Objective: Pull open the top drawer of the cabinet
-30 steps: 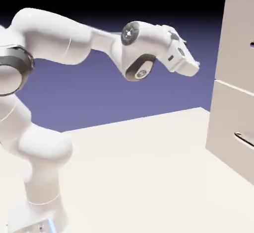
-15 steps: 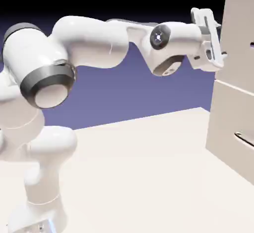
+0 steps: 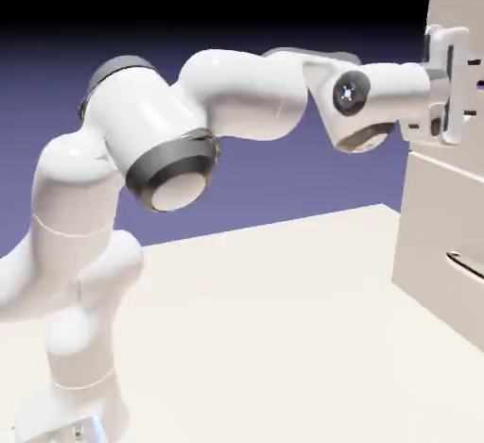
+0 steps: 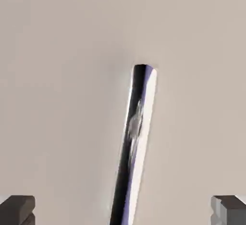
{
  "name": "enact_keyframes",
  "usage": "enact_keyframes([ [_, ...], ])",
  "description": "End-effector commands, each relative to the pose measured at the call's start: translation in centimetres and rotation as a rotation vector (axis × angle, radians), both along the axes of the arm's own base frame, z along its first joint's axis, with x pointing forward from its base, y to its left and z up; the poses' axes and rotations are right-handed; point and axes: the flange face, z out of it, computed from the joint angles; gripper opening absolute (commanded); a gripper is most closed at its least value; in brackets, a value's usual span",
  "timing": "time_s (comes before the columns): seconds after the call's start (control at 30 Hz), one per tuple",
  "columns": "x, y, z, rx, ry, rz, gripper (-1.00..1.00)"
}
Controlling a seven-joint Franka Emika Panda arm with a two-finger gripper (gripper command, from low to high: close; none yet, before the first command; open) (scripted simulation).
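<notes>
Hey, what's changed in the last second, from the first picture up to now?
The arm swung up and toward the exterior view's right, carrying the gripper from mid-air to the cabinet's top drawer. In the hand view its open fingertips now straddle the handle without gripping it. Both drawer fronts stayed shut and unmoved.

My exterior view looks from beside the arm (image 3: 189, 129), facing the cabinet (image 3: 444, 205) cut off at the right edge. My hand view sits close against the top drawer (image 4: 57, 75), looking straight at its front; its handle (image 4: 135, 142) runs between my finger tips (image 4: 17, 209). Both views share that drawer front.
</notes>
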Motion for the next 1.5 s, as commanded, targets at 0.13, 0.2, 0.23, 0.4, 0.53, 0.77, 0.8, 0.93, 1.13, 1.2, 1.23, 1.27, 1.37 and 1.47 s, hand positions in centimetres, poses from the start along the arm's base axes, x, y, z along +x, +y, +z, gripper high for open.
enact_keyframes([
  [0.13, 2.3, 0.7, -0.8, 0.067, -0.017, -0.049, 0.00],
  [0.2, 3.1, 1.2, -1.0, 0.090, -0.027, -0.068, 0.00],
  [0.23, 3.5, 1.4, -1.0, 0.101, -0.033, -0.076, 0.00],
  [0.4, 5.8, 1.2, -1.0, 0.111, -0.035, -0.083, 0.00],
  [0.53, 8.4, 1.5, -1.0, 0.106, -0.035, -0.081, 0.00],
  [0.77, 6.1, 1.5, -1.0, 0.105, -0.036, -0.080, -1.00],
  [0.8, 5.4, 1.5, -1.0, 0.105, -0.036, -0.080, -1.00],
  [0.93, 2.7, 1.5, -1.0, 0.105, -0.036, -0.080, -1.00],
  [1.13, -1.3, 1.5, -1.0, 0.105, -0.036, -0.080, -1.00],
  [1.2, -2.5, 1.5, -1.0, 0.105, -0.036, -0.080, -1.00],
  [1.23, -3.1, 1.5, -1.0, 0.105, -0.036, -0.080, -1.00],
  [1.27, -3.6, 1.5, -1.0, 0.105, -0.036, -0.080, -1.00],
  [1.37, -5.4, 1.5, -1.0, 0.105, -0.036, -0.080, -1.00],
  [1.47, -7.0, 1.5, -1.0, 0.105, -0.036, -0.080, -1.00],
])
